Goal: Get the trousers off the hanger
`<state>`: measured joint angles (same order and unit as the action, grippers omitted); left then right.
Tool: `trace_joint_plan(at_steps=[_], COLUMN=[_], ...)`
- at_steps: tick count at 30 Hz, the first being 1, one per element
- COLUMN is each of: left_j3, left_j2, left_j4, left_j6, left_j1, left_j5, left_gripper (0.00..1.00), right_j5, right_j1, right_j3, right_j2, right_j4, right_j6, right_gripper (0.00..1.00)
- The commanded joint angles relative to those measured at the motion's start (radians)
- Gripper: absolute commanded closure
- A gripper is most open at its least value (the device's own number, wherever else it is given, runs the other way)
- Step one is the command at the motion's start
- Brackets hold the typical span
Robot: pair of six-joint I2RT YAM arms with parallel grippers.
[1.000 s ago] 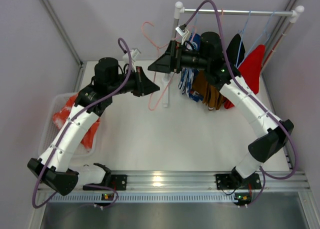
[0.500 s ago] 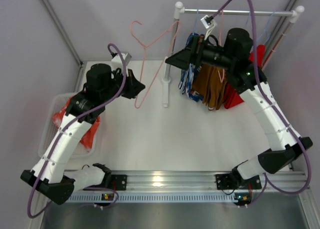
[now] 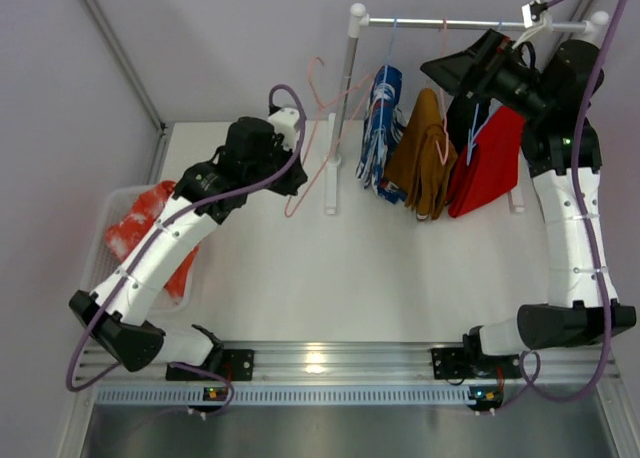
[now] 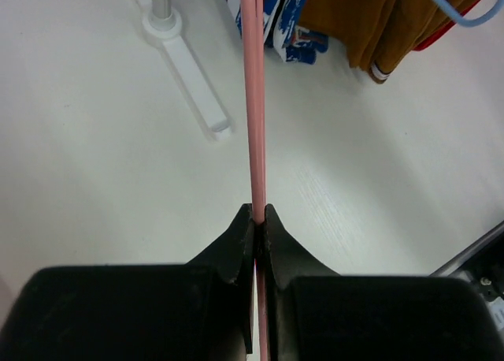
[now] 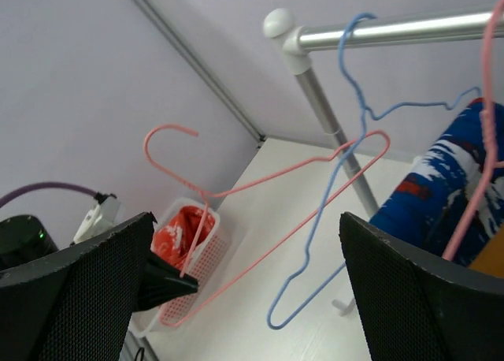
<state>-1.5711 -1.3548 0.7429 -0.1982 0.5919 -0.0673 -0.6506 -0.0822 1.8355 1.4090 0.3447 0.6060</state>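
The pink hanger (image 3: 322, 143) hangs bare in the air left of the rack, tilted, its hook uppermost. My left gripper (image 3: 296, 181) is shut on its lower wire; in the left wrist view the hanger (image 4: 253, 101) runs straight up from the closed jaws of the left gripper (image 4: 258, 212). The orange-red speckled trousers (image 3: 150, 228) lie in the white basket (image 3: 112, 203) at the far left, apart from the hanger. My right gripper (image 3: 455, 68) is open and empty, high up by the right part of the rail. Its wrist view shows the hanger (image 5: 276, 180) and the trousers (image 5: 179, 227) far off.
A clothes rack stands at the back, with a rail (image 3: 470, 23) and a post (image 3: 345, 98). A blue patterned garment (image 3: 382, 128), brown trousers (image 3: 425, 163) and a plain red garment (image 3: 490, 163) hang from it. A light blue hanger (image 5: 346, 140) near the post holds the blue patterned garment.
My right arm has swung up and to the right, away from the hanger to the rail's right end. My left gripper stays shut on the hanger, which has shifted slightly toward the rack.
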Motion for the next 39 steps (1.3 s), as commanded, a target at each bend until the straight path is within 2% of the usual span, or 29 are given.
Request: trace_joint_plan(at_steps=[1,2,3,8,21,39], left_j3=[-0.091,-0.115,-0.139,-0.297,-0.621,-0.736], left_j2=[-0.013,-0.051,-0.070,-0.200,-0.503,-0.656], left_j4=[0.010,0.016,0.024,0.016,0.032,-0.131], left_j6=[0.023,0.026,0.031,0.080,0.135,0.249], left_j1=[0.086,0.109,0.130,0.212,0.206,0.146], left_j5=[0.196,0.316,0.361,0.509,0.630,0.606], left_gripper=[1.00,1.00,1.00,1.00,1.00,1.00], right_j5=[-0.040,-0.044,-0.046,-0.053,-0.076,-0.100], right_j1=[0.085,0.117,0.140,0.177,0.217,0.252], right_j3=[0.054,0.048,0.044,0.008,-0.081,-0.182], right_j2=[-0.033,-0.036,-0.038,-0.059,-0.117,-0.154], right_j4=[-0.021,-0.024,-0.032,-0.055,-0.085,-0.130], right_j6=[0.049,0.055,0.067,0.081,0.106,0.136], right_gripper=[0.01,0.01,0.01,0.01,0.01,0.01])
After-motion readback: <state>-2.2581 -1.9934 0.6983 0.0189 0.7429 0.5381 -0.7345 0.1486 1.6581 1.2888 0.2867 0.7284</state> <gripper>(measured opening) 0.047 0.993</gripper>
